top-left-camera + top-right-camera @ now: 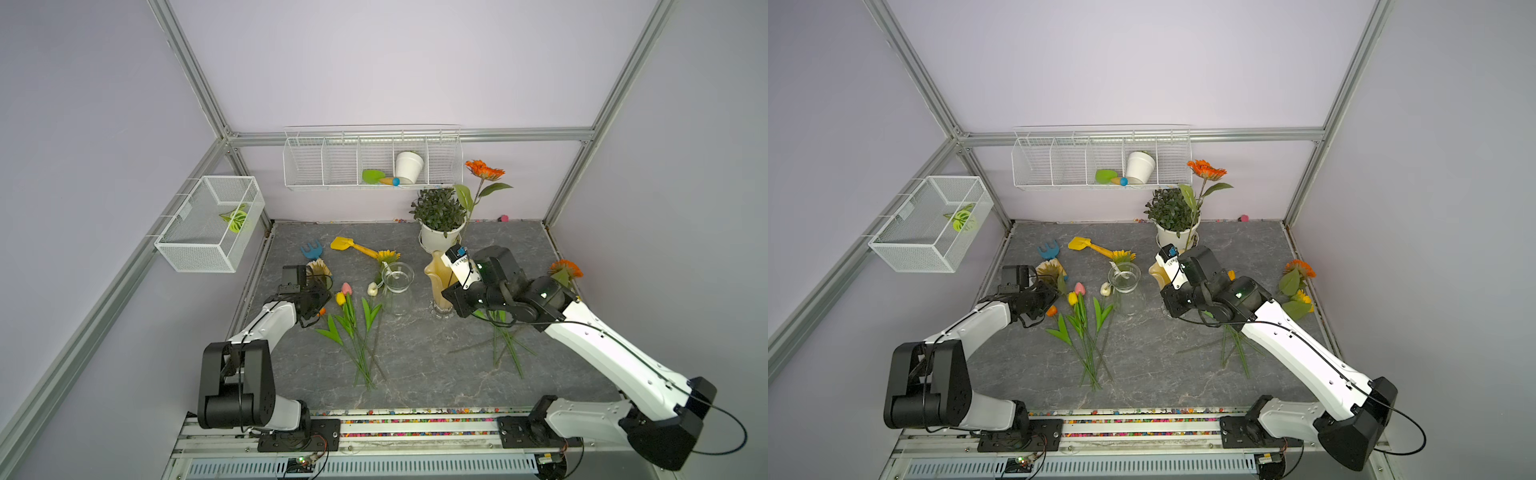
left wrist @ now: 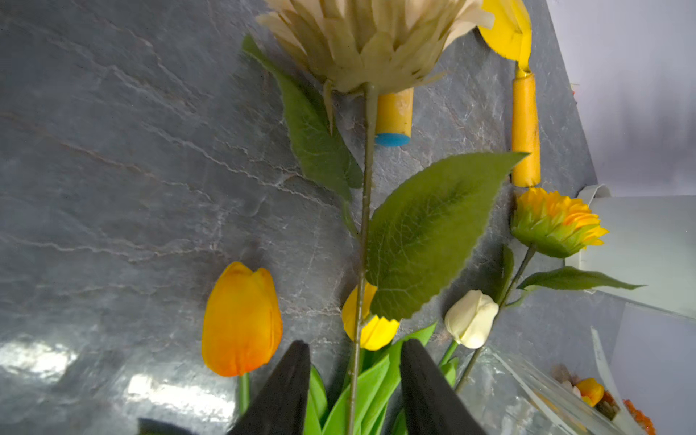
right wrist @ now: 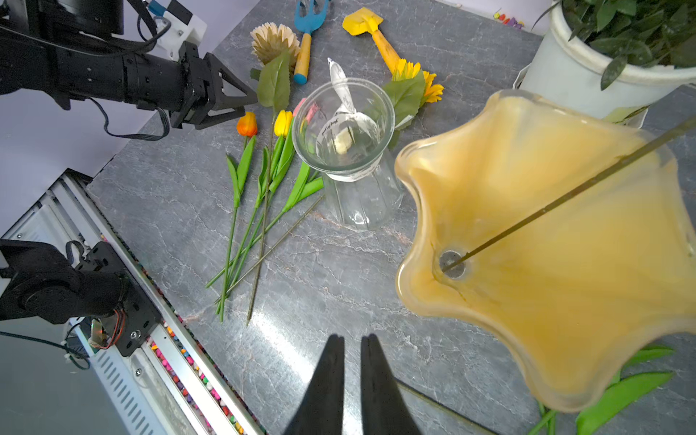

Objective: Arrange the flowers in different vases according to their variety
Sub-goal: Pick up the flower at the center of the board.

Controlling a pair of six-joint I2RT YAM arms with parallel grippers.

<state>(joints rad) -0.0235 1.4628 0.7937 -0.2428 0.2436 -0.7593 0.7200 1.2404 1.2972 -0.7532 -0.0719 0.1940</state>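
Two black fingers of the left gripper (image 2: 356,342) stand apart, one on each side of the thin stem of the cream flower (image 2: 369,45), with clear space between pad and stem. Directly under that stem lie the yellow tulip (image 2: 376,331) and its green leaves. The orange tulip (image 2: 241,320) lies beside them on the side away from the clear vase (image 3: 363,203), and the white tulip (image 2: 470,318) lies just beside its wall. The cream flower lies past these tulips from the clear vase, with its head resting over the handle of the blue rake (image 1: 311,249).

The step in hand looks like a pinch on the cream stem. To do it well, the fingers should close on that stem alone, below the broad leaf. They should sit high enough off the slab to miss the tulip leaves underneath, and the lift should then go straight up so the head clears the rake.

On the clear vase's other side stands the yellow vase (image 3: 546,226), with one dark stem already in it. That stem carries the upright orange flower (image 1: 484,168), so the cream head probably belongs there too. The right gripper (image 3: 353,337) hangs near the yellow vase, its fingers almost together with nothing between them.
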